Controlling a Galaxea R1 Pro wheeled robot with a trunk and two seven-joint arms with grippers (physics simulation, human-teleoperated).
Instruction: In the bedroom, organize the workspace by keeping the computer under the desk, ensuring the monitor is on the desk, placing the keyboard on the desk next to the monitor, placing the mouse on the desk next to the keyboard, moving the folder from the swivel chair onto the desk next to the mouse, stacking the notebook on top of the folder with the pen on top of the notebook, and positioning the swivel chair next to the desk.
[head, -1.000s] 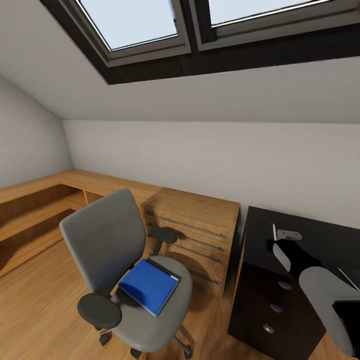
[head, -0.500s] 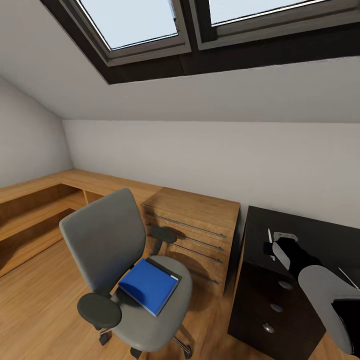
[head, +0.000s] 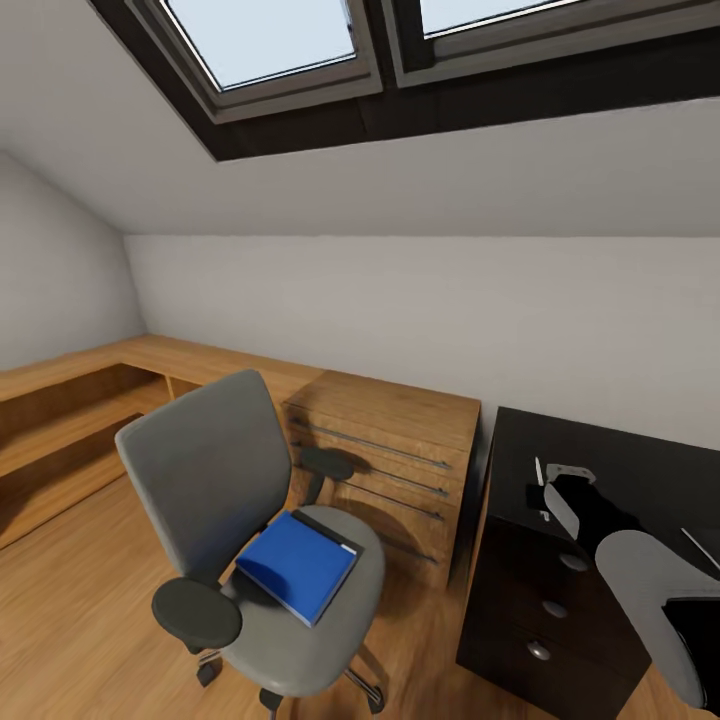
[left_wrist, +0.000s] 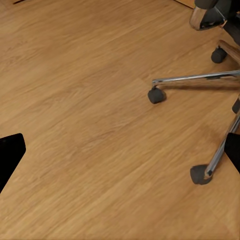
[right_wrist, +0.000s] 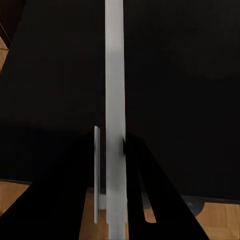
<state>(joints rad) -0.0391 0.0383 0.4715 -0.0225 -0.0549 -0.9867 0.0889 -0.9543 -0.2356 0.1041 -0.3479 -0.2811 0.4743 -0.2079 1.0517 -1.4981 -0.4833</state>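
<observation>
The grey swivel chair (head: 205, 470) stands on the wood floor left of the black desk (head: 620, 455), and the bright blue folder (head: 298, 566) lies flat on its seat. My right gripper (head: 543, 488) hovers just over the desk's left end, shut on the thin white pen (head: 539, 471), which lies nearly level. In the right wrist view the pen (right_wrist: 114, 75) runs between the dark fingers of the right gripper (right_wrist: 114, 155) above the glossy desk top (right_wrist: 190, 60). My left gripper (left_wrist: 120, 155) hangs open over the floor near the chair's chrome wheeled base (left_wrist: 195, 80).
A low light-wood drawer cabinet (head: 395, 450) sits between chair and desk against the wall. A wooden shelf (head: 70, 400) runs along the left wall. The desk's black drawer unit (head: 545, 610) with round silver knobs faces me. Sloped ceiling with skylights overhead.
My right gripper and the pen have shifted slightly left and lower over the desk's end. The head camera has tilted a little. Chair and folder stay put.
</observation>
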